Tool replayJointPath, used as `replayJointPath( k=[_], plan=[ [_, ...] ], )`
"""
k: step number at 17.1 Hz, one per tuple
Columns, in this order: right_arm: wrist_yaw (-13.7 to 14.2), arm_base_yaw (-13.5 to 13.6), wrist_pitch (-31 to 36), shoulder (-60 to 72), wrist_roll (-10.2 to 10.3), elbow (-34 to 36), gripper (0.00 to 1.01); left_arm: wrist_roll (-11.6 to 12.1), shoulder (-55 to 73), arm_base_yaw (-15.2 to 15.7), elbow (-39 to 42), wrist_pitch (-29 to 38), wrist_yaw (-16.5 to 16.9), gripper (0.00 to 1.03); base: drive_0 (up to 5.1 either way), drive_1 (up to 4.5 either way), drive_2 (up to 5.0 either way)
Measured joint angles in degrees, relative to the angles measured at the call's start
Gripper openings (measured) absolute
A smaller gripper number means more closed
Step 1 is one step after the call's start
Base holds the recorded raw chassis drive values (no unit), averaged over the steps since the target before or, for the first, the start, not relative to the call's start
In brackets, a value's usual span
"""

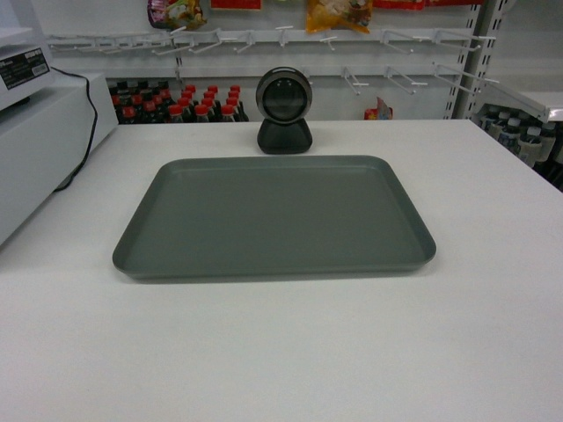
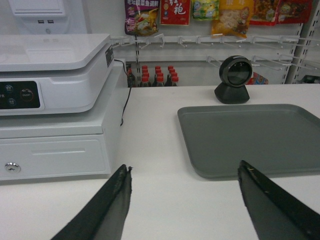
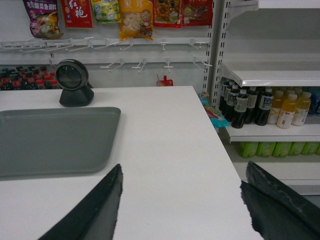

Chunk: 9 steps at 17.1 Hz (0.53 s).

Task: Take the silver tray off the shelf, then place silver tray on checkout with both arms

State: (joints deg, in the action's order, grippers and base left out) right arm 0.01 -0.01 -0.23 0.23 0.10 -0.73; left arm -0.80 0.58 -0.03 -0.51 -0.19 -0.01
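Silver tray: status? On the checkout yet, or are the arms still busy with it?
Looks done: the silver tray lies flat on the white checkout, in front of the black scanner. Nothing is in hand: the left gripper and right gripper are both open, empty and short of the tray's edges. Neither arm shows in the head view. No step looks left.
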Motion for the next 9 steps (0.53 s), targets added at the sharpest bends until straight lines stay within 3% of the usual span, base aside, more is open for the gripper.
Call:
replayJointPath(
  k=[3,9],
  plan=[
    [0.0,0.0,0.0,0.0,0.04,0.0,1.0,0.0,0.0,0.0,0.0,0.0,0.0,0.96,0.0,0.0,0.0],
    [0.0,0.0,-0.24,0.04,0.02,0.0,0.98,0.11,0.0,0.0,0.0,-0.31,0.0,0.98,0.0,0.0,0.0]
  ],
)
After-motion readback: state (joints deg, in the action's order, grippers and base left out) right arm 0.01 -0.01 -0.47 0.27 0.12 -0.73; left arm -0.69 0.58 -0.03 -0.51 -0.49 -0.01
